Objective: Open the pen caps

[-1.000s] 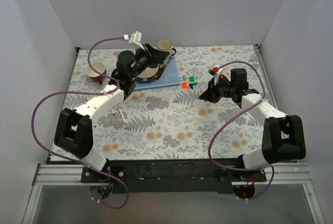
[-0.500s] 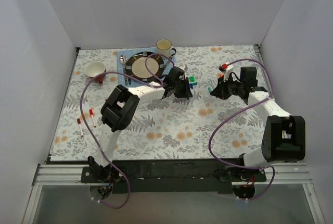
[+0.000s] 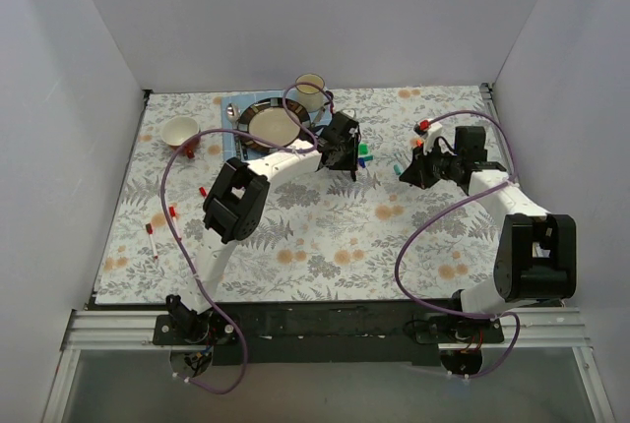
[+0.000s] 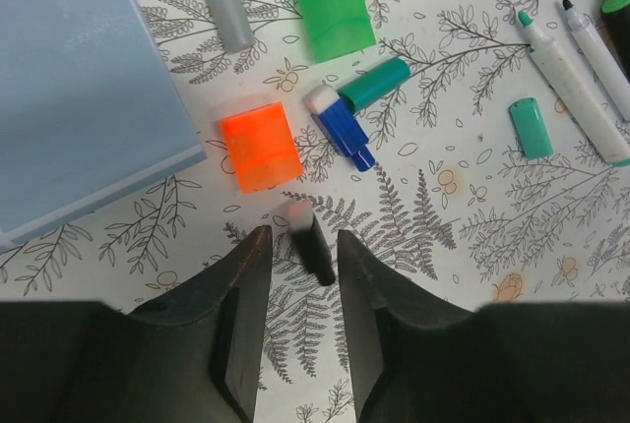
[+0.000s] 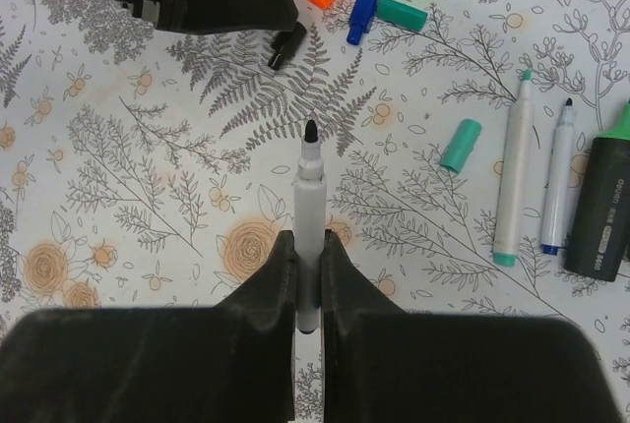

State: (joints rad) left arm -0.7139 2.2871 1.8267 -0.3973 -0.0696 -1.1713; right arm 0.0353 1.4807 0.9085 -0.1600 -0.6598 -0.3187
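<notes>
My left gripper (image 4: 302, 238) is open just above the cloth, with a small black cap (image 4: 317, 254) lying between its fingertips, untouched. Ahead of it lie an orange cap (image 4: 261, 145), a green cap (image 4: 337, 13), a grey cap (image 4: 225, 5), a blue cap (image 4: 345, 128) and two teal caps (image 4: 374, 84) (image 4: 532, 128). My right gripper (image 5: 308, 243) is shut on a white pen (image 5: 307, 192) whose black tip is bare. Two uncapped white pens (image 5: 512, 167) (image 5: 559, 177) and a black marker (image 5: 600, 207) lie to its right.
In the top view a plate (image 3: 273, 126) on a blue mat (image 4: 79, 98), a mug (image 3: 311, 87) and a bowl (image 3: 181, 131) stand at the back left. Red-ended pens (image 3: 155, 231) lie near the left edge. The two grippers (image 3: 345, 159) (image 3: 407, 172) are close together.
My left arm has swung from over the plate to the cluster of caps. My right gripper, holding its pen, has shifted slightly right and back.
</notes>
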